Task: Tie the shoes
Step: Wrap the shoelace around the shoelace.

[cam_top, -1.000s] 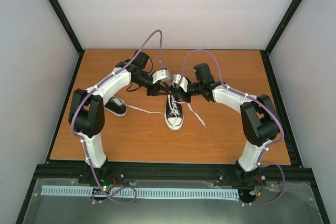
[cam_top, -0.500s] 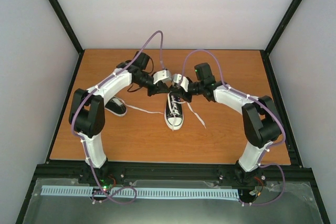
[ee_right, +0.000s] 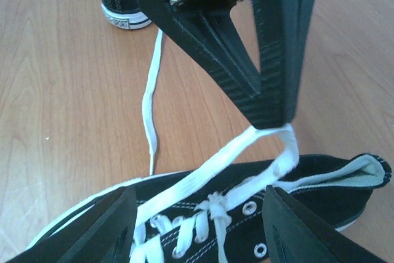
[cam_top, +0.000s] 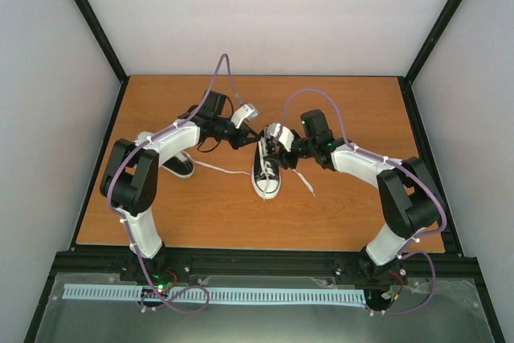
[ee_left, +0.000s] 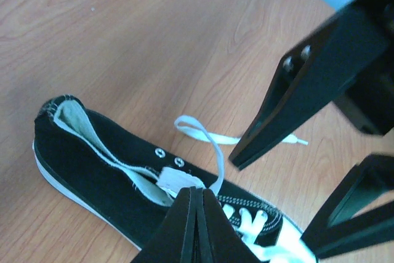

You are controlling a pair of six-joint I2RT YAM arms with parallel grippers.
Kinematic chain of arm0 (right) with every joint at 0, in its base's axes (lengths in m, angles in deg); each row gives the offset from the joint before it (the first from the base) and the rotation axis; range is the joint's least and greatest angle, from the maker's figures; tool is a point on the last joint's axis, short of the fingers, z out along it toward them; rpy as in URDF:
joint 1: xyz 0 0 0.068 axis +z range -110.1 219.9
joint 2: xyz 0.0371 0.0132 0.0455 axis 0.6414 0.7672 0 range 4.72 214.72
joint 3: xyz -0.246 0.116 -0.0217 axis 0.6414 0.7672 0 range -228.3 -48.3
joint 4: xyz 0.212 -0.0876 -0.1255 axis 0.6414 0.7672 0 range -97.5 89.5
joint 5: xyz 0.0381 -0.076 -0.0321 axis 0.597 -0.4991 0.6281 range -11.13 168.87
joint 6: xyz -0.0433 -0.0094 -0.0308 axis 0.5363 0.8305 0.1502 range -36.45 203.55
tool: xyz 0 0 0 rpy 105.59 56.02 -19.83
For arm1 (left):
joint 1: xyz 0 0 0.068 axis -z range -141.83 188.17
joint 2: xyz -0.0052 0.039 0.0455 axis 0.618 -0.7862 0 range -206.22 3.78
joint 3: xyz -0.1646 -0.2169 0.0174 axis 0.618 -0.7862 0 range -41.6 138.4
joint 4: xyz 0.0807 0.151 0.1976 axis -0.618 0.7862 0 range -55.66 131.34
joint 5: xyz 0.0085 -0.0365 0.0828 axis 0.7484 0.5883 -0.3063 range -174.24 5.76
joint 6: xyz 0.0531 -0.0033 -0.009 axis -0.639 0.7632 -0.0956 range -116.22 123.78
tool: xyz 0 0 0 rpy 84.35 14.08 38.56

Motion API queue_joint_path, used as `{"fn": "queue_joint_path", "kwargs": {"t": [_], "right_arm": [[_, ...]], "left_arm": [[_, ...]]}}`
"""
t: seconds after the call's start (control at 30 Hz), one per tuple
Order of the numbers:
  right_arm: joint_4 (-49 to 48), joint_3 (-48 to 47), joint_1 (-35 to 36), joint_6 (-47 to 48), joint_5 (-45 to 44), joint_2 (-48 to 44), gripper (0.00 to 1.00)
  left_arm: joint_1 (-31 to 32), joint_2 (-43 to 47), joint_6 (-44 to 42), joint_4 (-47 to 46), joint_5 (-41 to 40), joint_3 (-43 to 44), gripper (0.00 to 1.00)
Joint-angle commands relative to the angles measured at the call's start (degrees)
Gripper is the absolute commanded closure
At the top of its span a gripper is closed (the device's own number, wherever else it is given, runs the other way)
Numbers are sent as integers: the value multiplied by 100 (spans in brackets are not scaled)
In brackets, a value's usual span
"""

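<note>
I take the middle shoe [cam_top: 267,177] as my reference. It sits upright on the table [cam_top: 337,214] with its white toe cap pointing toward the arm bases and its open heel pointing away from them. The other shoe [cam_top: 180,165] stands well off to its left, partly hidden under the left arm.

The left gripper [ee_left: 196,198] hovers over the middle shoe's tongue end, just left of its heel. Its fingers are pressed flat together and pinch a lace [ee_right: 246,146]. That lace climbs from the top eyelets as a taut white strip and folds into a small loop at the fingertips (my right wrist camera shows the pinch best). From there its tail drops to the wood on the far side of the middle shoe.

The right gripper [ee_right: 198,192] sits just right of the middle shoe's heel, facing the left one. Its two fingers stand spread apart with nothing between them. From its own camera they sit on either side of the laced part of the middle shoe and touch neither the canvas nor the lace.

A second loose lace [ee_right: 148,109] lies flat on the wood between the middle shoe and the other shoe, and I cannot tell which of them it belongs to. A further lace end [cam_top: 303,180] trails out to the right of the middle shoe's toe.
</note>
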Motion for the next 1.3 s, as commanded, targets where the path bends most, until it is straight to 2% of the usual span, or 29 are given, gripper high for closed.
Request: {"fn": "queue_joint_path", "kwargs": {"t": [0.0,0.07,0.13,0.33,0.4,0.67,0.73,0.77,0.8,0.87,0.93,1.0,1.13,1.27], "right_arm": [[-704,-182,83,-542,-251,276,41],[-718,-355,84,-608,-186,447,36],[-668,-536,84,-671,-136,613,35],[-548,-785,75,-659,-147,959,39],[-416,-880,70,-641,-53,1038,47],[-193,-900,75,-477,-139,1025,95],[-133,-875,56,-400,-93,986,97],[-72,-856,31,-339,-8,972,97],[-21,-829,0,-295,71,951,97],[93,-791,-53,-116,302,938,97],[233,-786,-70,125,433,922,97],[249,-781,-66,285,569,885,97],[198,-773,-66,493,714,829,97],[251,-824,-67,630,756,809,97]], "left_arm": [[23,291,1271,-1001,48,-125,99],[27,392,1437,-1266,-43,-328,99],[27,471,1543,-1429,-103,-478,99],[27,511,1671,-1565,-107,-656,99],[27,487,1756,-1617,-62,-651,99],[27,423,1879,-1636,-4,-606,99],[19,416,1711,-1417,89,-516,99],[-1,405,1489,-1178,210,-403,99],[-44,368,1013,-800,392,-242,93],[-145,254,-269,208,964,214,66],[-156,126,-1889,1520,1210,667,51],[-158,138,-2666,1825,1183,750,48],[-122,44,-3688,1905,1027,849,50],[-24,-266,-4227,2166,737,1125,50]]}}
